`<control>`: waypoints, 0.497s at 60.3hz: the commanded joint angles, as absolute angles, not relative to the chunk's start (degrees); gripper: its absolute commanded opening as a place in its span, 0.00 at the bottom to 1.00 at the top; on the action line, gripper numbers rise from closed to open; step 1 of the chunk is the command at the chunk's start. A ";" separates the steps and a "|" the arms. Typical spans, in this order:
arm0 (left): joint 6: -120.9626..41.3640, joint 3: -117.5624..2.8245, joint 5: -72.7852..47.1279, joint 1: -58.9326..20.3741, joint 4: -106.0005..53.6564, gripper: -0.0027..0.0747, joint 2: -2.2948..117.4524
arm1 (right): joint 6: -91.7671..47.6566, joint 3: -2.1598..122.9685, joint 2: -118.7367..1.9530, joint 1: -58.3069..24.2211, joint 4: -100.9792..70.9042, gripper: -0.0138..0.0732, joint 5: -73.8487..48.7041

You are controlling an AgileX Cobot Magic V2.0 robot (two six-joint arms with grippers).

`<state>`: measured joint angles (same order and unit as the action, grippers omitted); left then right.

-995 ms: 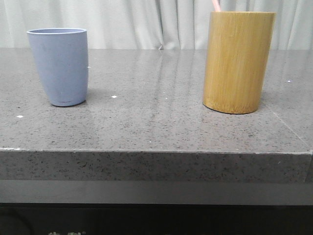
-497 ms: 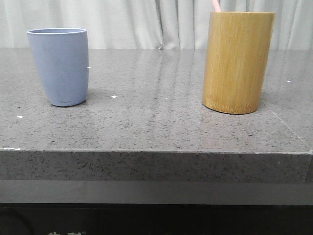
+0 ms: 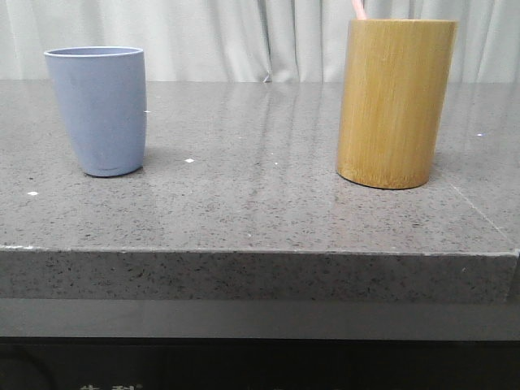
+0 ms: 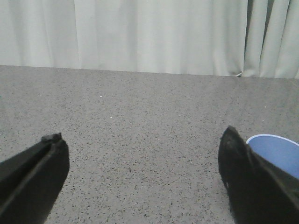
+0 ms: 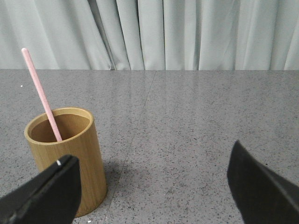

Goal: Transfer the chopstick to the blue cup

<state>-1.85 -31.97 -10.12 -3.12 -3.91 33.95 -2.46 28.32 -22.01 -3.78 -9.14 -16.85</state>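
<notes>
The blue cup (image 3: pixel 97 110) stands upright on the left of the grey stone table; its rim also shows in the left wrist view (image 4: pixel 275 151), beside one finger. A pale pink chopstick (image 3: pixel 358 9) pokes out of the yellow-brown bamboo cylinder (image 3: pixel 396 101) on the right. In the right wrist view the chopstick (image 5: pixel 41 93) leans inside the cylinder (image 5: pixel 65 154). My left gripper (image 4: pixel 142 144) is open and empty over bare table. My right gripper (image 5: pixel 152 168) is open and empty, the cylinder beside one finger. Neither gripper shows in the front view.
The grey speckled table (image 3: pixel 260 203) has its front edge near the camera. A pale curtain (image 3: pixel 244 36) hangs behind the table.
</notes>
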 commanded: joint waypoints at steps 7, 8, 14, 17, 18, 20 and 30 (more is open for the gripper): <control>-2.09 -47.39 -17.96 -8.00 -3.87 0.86 45.01 | -2.64 30.26 -22.60 -3.73 -9.38 0.90 -12.76; -2.28 -49.15 -19.63 -8.52 -3.87 0.86 46.40 | -2.64 30.26 -22.60 -3.73 -9.38 0.90 -12.76; -3.80 -57.15 -28.37 -12.73 -3.87 0.86 52.61 | -2.64 30.26 -22.60 -3.73 -9.38 0.90 -12.76; -4.04 -61.00 -31.50 -14.47 -3.87 0.86 55.72 | -2.64 30.26 -22.60 -3.73 -9.38 0.90 -12.79; -4.04 -62.61 -32.89 -15.35 -3.87 0.86 56.98 | -2.64 30.26 -22.60 -3.73 -9.38 0.90 -12.79; -4.04 -64.69 -34.72 -16.52 -3.87 0.86 58.69 | -2.64 30.26 -22.60 -3.73 -9.38 0.90 -12.84; -4.04 -75.66 -44.50 -23.19 -3.87 0.86 68.21 | -2.64 30.26 -22.60 -3.73 -9.38 0.90 -13.04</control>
<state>-3.92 -69.34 -42.80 -20.37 -3.72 65.29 -2.46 28.32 -22.01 -3.78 -9.24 -17.24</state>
